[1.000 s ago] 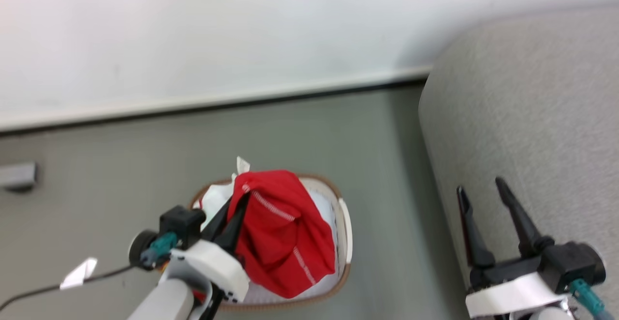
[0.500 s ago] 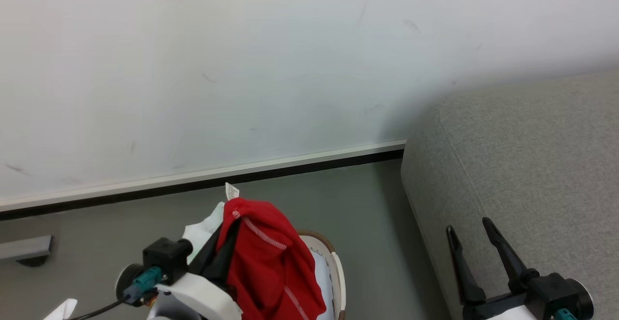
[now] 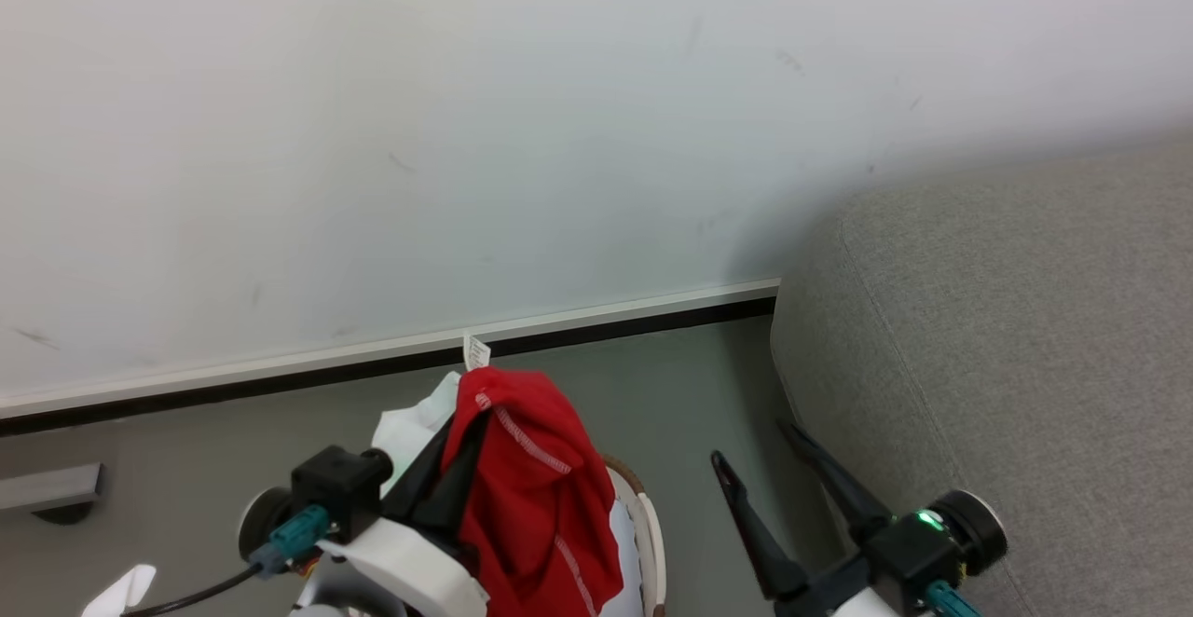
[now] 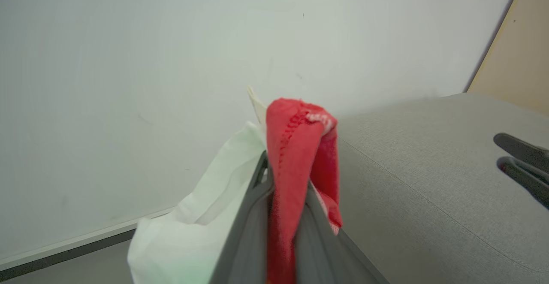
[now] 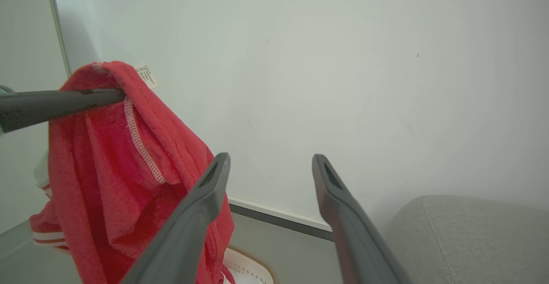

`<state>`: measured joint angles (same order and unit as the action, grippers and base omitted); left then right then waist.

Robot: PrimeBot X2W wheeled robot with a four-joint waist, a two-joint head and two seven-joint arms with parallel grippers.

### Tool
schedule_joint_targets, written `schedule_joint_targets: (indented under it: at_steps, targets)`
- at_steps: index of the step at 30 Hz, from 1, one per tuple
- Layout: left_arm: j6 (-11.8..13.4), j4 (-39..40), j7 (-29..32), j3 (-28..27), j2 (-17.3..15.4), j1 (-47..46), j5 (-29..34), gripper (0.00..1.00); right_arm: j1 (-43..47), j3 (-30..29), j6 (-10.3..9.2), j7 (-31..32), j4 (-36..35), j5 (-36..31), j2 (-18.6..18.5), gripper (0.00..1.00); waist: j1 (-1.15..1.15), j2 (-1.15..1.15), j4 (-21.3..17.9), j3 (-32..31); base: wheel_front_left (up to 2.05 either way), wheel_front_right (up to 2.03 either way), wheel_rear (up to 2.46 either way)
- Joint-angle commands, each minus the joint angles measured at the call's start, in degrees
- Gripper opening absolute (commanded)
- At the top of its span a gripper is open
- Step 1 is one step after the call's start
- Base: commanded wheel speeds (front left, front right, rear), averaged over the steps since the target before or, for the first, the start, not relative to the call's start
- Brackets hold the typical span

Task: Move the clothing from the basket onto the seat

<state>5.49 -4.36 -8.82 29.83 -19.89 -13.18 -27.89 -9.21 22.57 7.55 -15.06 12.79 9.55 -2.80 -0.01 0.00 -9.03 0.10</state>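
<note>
My left gripper [image 3: 463, 423] is shut on the clothing [image 3: 536, 505], a bright red garment with white stitching, a white panel [image 3: 410, 431] and a small label. The garment hangs from the fingers above the basket [image 3: 645, 528], of which a white wall and brown rim show. In the left wrist view the fingers [image 4: 253, 215] pinch a red fold [image 4: 300, 146]. My right gripper [image 3: 753, 445] stands open between the basket and the seat [image 3: 1025, 319], a light grey sofa. From the right wrist, its open gripper [image 5: 270, 159] points at the wall, with the clothing [image 5: 128, 181] hanging to the left.
A white wall with a pale baseboard [image 3: 606, 314] runs behind the grey floor. A grey metal piece [image 3: 47, 486] sits at the far left. A white scrap [image 3: 121, 589] and a black cable lie at the lower left. A beige panel [image 4: 523, 52] stands beyond the sofa.
The head camera has tilted up, so the wall takes more of the picture. My left gripper has lifted the clothing higher over the basket. My right gripper has swung left, off the sofa front towards the basket.
</note>
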Motion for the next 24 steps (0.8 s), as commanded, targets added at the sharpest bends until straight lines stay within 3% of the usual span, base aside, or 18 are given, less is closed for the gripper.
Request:
schedule_joint_targets:
  at_steps: [1, 12, 24]
  targets:
    - [-0.3, 0.8, 0.4, 0.3, -0.4, -1.1, 1.0, 0.0, -2.2, 2.0, -0.12, -0.2, 0.9, -0.8, -0.2, 1.0, 0.01, 0.0, -0.1, 0.0, 0.0, 0.0, 0.0]
    - [-3.7, 0.2, 3.3, 4.7, 0.2, -6.1, 2.9, 0.0, -18.5, 20.3, -0.12, -0.1, 13.7, -2.3, -2.0, 1.0, 0.01, 0.0, 0.2, 0.1, 0.0, 0.0, 0.0]
    - [-7.7, -3.0, 3.0, 9.0, 2.5, -7.6, 1.9, 0.0, -29.3, 35.0, -0.13, -0.1, 23.2, 5.8, -1.7, 1.0, 0.01, 0.0, 1.0, -0.4, 0.0, 0.0, 0.0]
